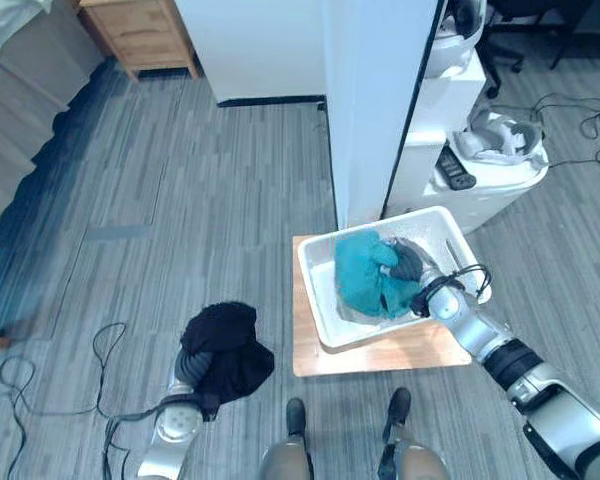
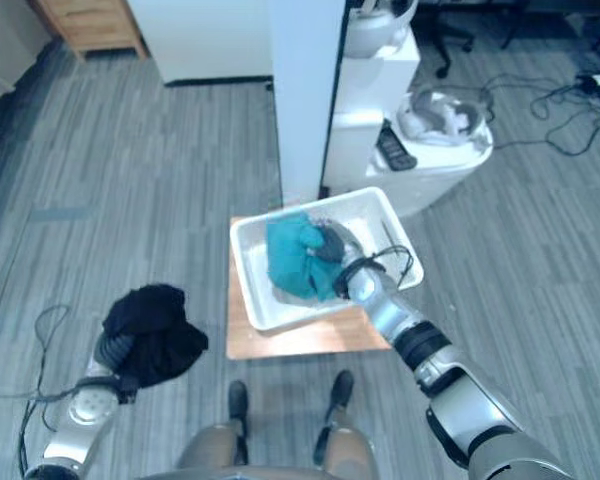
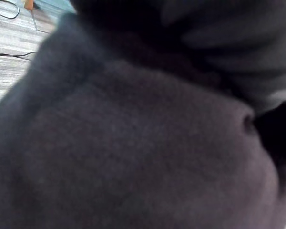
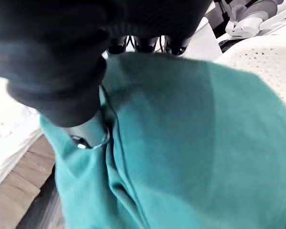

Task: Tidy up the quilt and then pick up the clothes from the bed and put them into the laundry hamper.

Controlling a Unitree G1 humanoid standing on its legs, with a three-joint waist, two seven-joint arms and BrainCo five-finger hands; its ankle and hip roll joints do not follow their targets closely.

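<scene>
Black garment [image 1: 226, 350] hides left hand's grip; right hand [image 1: 408, 264] clutches teal garment [image 1: 365, 273].

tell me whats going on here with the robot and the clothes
The robot is dropping laundry into a white hamper that sits on a low wooden platform. Its right hand is inside the hamper, fingers curled on a teal garment. Its left hand holds a bundled black garment above the floor, to the hamper's left.
</scene>
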